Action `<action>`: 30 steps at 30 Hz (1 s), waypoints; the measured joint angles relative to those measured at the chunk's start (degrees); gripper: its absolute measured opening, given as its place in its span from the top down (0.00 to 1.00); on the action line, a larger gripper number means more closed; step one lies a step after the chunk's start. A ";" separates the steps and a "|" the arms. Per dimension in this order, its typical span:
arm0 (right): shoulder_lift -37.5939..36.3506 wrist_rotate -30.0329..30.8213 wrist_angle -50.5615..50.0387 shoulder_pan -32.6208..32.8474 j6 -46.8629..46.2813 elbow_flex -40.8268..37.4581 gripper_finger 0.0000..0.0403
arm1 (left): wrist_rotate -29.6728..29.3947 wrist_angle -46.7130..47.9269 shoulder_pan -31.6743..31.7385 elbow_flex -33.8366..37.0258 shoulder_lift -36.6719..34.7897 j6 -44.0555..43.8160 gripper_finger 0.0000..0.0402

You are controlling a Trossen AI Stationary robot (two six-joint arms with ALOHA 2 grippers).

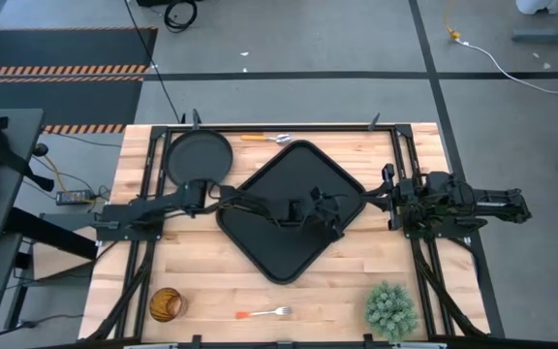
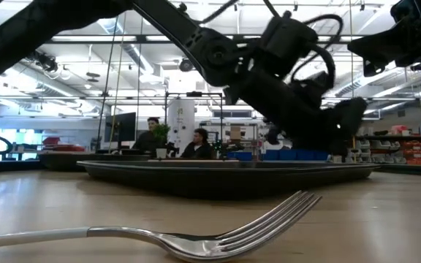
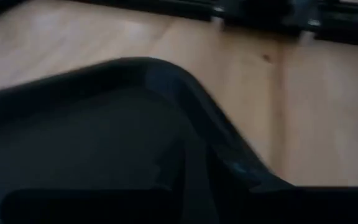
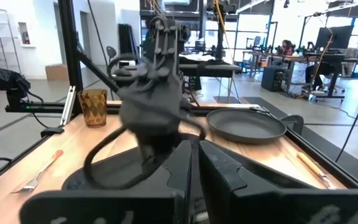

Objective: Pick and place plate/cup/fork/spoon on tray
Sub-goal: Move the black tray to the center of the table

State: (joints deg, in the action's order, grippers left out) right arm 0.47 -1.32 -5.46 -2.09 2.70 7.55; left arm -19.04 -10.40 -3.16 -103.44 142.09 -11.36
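Note:
The black tray (image 1: 279,247) lies cornerwise at the table's middle. My left gripper (image 1: 335,221) reaches from the left and hangs low over the tray's right half, near its right corner (image 3: 166,74). The round black plate (image 1: 200,155) rests flat at the far left. The spoon (image 1: 264,139) lies along the far edge and the fork (image 1: 264,313) near the front edge. The amber cup (image 1: 166,304) stands upright at the near left. My right gripper (image 4: 194,180) waits shut at the table's right side, holding nothing.
A green spiky plant (image 1: 390,308) stands at the near right corner. Black frame rails (image 1: 153,174) run along the table's left and right sides. Bare wood lies between the tray and the fork. People sit in the room beyond the table.

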 joint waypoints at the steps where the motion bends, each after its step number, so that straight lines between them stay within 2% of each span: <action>1: 0.00 0.00 0.02 0.02 0.01 0.00 0.91 | 0.64 0.02 -0.29 -0.44 0.61 -0.02 0.83; 5: 0.00 0.02 0.29 0.00 0.01 0.00 0.91 | 3.56 0.17 -1.34 -0.83 2.26 -0.06 0.83; 11: 0.00 0.03 0.29 0.00 0.01 -0.02 0.91 | 7.05 5.96 -3.51 -0.94 1.87 0.54 0.83; 15: 0.00 0.01 0.29 0.01 0.00 -0.02 0.91 | 11.55 9.28 -5.41 -1.03 1.02 0.50 0.83; 21: 0.00 0.22 0.69 0.00 0.02 -0.04 0.91 | 20.37 24.49 -9.22 -1.03 -2.92 -0.28 0.83; 27: 0.00 0.19 0.74 0.02 0.02 -0.04 0.91 | 20.32 39.61 -13.70 -0.68 -7.89 -4.96 0.83; 30: 0.00 0.20 0.76 0.00 0.02 -0.04 0.91 | 15.35 47.64 -16.12 -0.50 -10.51 -7.48 0.83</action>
State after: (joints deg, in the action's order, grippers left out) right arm 0.47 -1.12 -4.70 -2.08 2.72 7.51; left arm -3.69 37.23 -19.28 -103.94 131.58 -18.84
